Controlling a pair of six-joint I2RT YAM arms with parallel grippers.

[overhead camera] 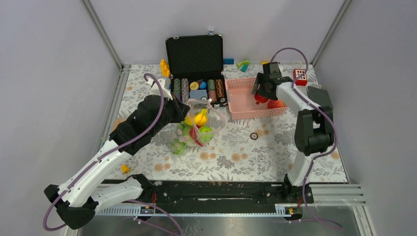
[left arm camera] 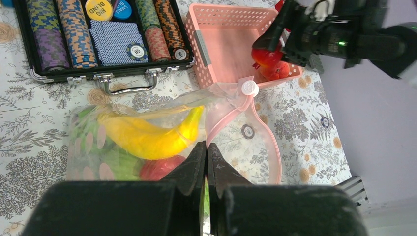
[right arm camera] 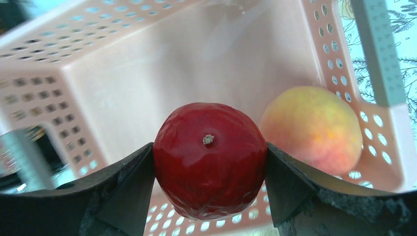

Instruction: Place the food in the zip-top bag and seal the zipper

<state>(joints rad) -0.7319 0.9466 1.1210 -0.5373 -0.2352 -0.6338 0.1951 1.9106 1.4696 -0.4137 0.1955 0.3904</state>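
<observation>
The zip-top bag (overhead camera: 199,129) lies mid-table, holding yellow bananas (left arm camera: 147,135), green cabbages (overhead camera: 178,146) and a red piece (left arm camera: 157,168). Its pink zipper (left arm camera: 273,147) loops open to the right, with a white slider (left arm camera: 250,88) at the far end. My left gripper (left arm camera: 206,147) is shut on the bag's mouth edge; it also shows in the top view (overhead camera: 183,111). My right gripper (right arm camera: 210,162) is shut on a red fruit (right arm camera: 210,157) inside the pink basket (right arm camera: 147,73), as the top view (overhead camera: 259,96) also shows. An orange-red fruit (right arm camera: 311,129) lies beside it in the basket.
An open black case of poker chips (overhead camera: 195,64) stands behind the bag, next to the pink basket (overhead camera: 241,88). A loose chip (overhead camera: 253,135) lies right of the bag. A small yellow toy (overhead camera: 125,168) sits near left. Blocks (overhead camera: 243,64) and a red cube (overhead camera: 299,75) are at the back.
</observation>
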